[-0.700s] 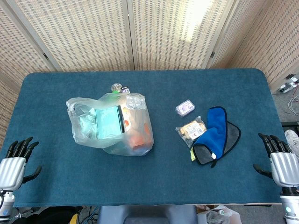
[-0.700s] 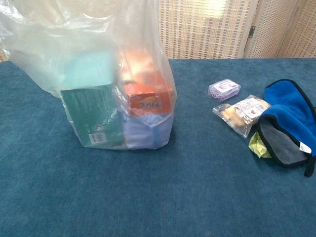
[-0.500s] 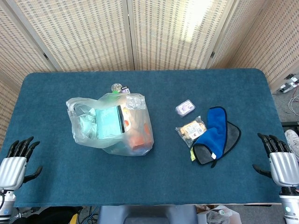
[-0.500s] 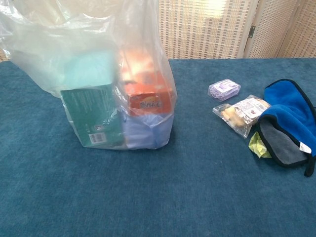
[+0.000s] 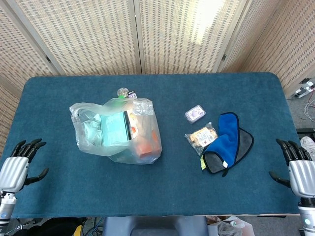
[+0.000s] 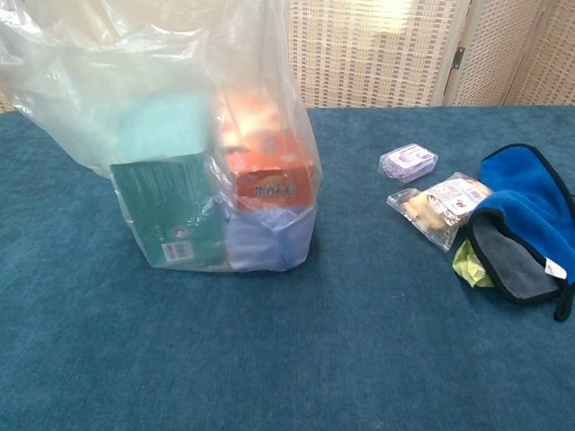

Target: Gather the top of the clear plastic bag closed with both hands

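Observation:
The clear plastic bag point(image 5: 115, 130) stands left of the table's middle with its top loose and open; the chest view shows the same bag point(image 6: 180, 135) upright, holding a teal box point(image 6: 166, 211) and an orange box point(image 6: 269, 180). My left hand point(image 5: 17, 164) hovers at the near left corner, fingers apart, holding nothing, far from the bag. At the near right edge my right hand point(image 5: 298, 167) is likewise spread and empty. Neither hand shows in the chest view.
Right of the bag lie a small purple case point(image 5: 195, 114), a snack packet point(image 5: 203, 136) and a blue and grey cloth point(image 5: 227, 142). The blue tablecloth point(image 5: 162, 191) covers the table; a woven screen stands behind it.
My left hand has shifted slightly forward and to the right at the table's corner. The right hand has barely moved. The bag has not moved.

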